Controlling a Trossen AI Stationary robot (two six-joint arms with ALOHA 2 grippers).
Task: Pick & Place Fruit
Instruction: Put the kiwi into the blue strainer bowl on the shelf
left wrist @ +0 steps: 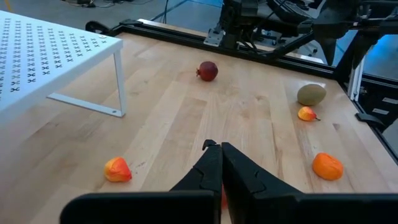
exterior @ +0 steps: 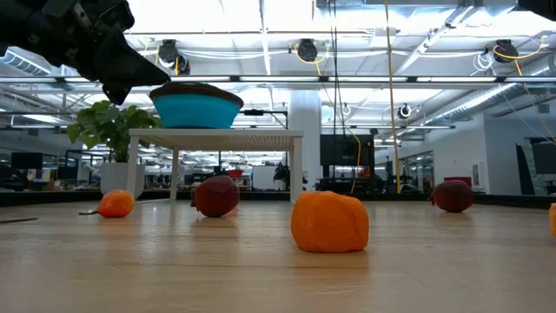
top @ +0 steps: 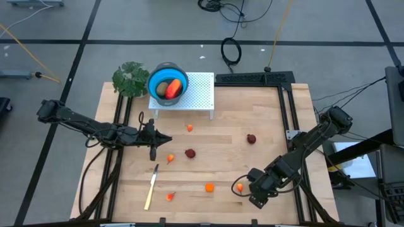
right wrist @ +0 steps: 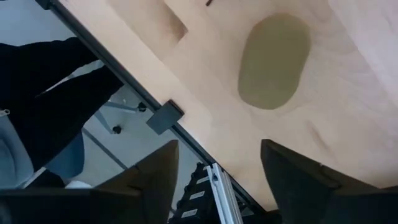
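Now my right gripper [right wrist: 217, 180] is hovering released just over the olive-brown oval fruit [right wrist: 273, 61] lying on the bench [right wrist: 373, 112] near the front right edge, which seems light, smooth and slippery, so I am aiming across its narrow middle.

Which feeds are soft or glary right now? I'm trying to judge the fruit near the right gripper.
Right wrist view: the olive-brown oval is blurred, too close for focus, right gripper open in front of it. Low view: bright ceiling lights behind the blue bowl and silhouetted gripper. High view: even light, soft shadows.
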